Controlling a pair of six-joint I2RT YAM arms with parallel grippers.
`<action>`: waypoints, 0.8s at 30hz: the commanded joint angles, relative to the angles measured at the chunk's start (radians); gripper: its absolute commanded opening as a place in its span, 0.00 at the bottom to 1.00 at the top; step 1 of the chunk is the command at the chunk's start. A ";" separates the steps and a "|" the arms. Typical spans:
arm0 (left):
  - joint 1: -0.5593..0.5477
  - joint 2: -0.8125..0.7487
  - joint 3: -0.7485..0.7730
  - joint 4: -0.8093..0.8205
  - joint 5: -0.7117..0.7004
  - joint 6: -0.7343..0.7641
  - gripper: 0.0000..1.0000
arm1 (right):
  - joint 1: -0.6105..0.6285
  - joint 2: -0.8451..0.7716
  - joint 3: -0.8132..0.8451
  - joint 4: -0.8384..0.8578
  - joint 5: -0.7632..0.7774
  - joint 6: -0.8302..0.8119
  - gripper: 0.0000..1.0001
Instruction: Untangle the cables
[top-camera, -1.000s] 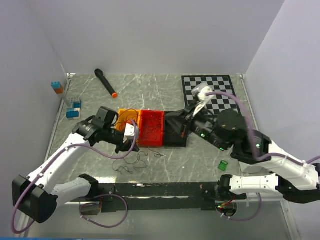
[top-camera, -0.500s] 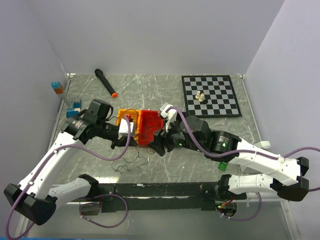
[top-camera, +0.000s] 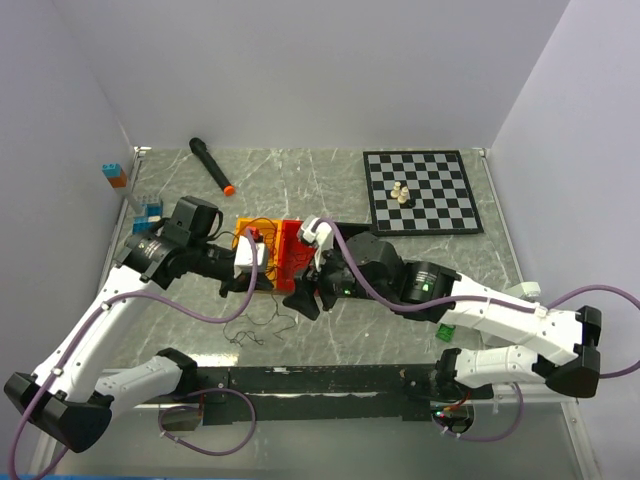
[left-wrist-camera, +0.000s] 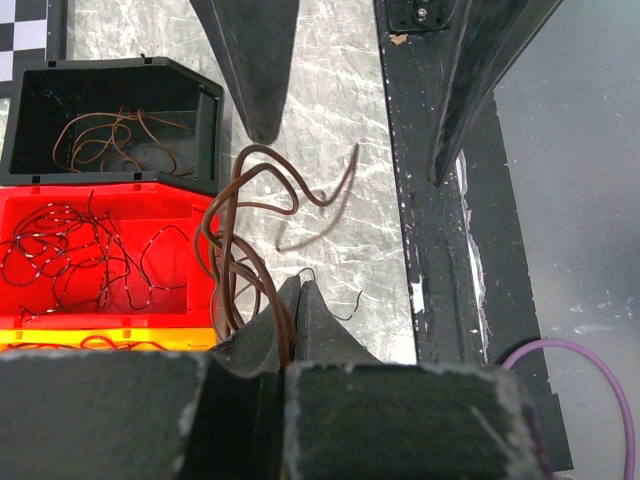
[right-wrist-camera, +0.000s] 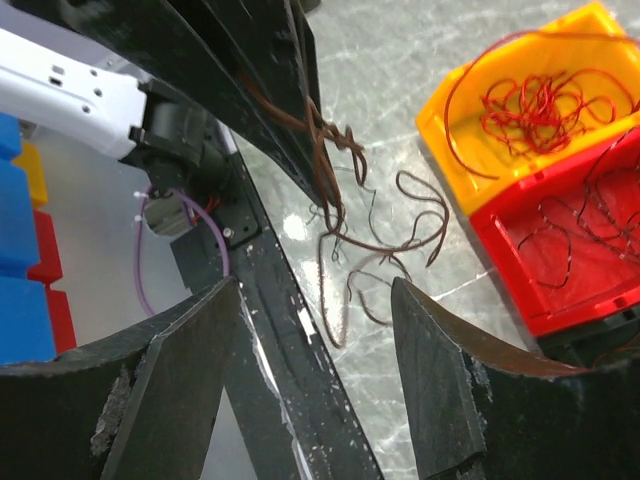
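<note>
Left end effector (left-wrist-camera: 297, 292) tight on brown cables (right-wrist-camera: 325, 170); right end effector (right-wrist-camera: 315, 285) wide apart, just beside them

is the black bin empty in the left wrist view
No, a loose coil of brown wires lies inside the black bin.

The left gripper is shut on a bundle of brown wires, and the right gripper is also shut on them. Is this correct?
No. The left gripper is shut on the brown wires, but the right gripper is open and holds nothing; the right wrist view shows this.
</note>
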 joint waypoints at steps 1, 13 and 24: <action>0.004 -0.014 0.041 -0.001 0.012 -0.005 0.01 | -0.002 0.015 -0.016 0.048 0.010 0.023 0.69; 0.004 -0.018 0.045 -0.008 0.012 -0.011 0.01 | -0.001 0.112 0.047 0.029 0.044 0.012 0.49; 0.004 -0.029 0.019 0.067 -0.065 -0.080 0.10 | -0.001 -0.017 0.097 -0.156 0.133 -0.015 0.00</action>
